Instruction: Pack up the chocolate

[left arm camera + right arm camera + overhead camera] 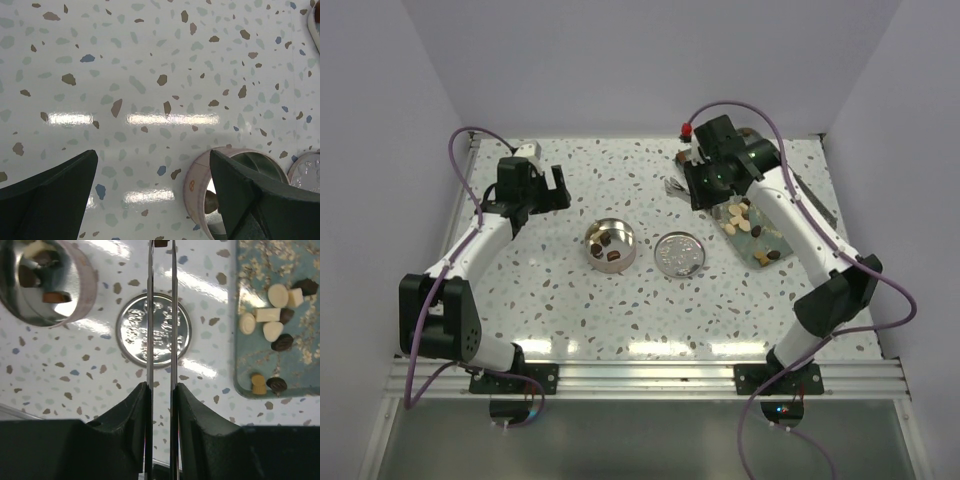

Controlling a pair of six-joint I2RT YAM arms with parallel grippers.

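Note:
Chocolate, dark and cream lumps, lies on a teal patterned tray; the tray sits under my right arm. A few more pieces are in the round metal tin, also seen as the tin in the right wrist view. My right gripper is shut on thin metal tongs, whose blades pinch a small brown piece at the top edge, above the lid. My left gripper hangs open over bare table, its right finger covering part of the tin.
The tin's round lid lies flat between tin and tray. A red cap sits on my right gripper. White walls close in the table on three sides. My left gripper is left of the tin.

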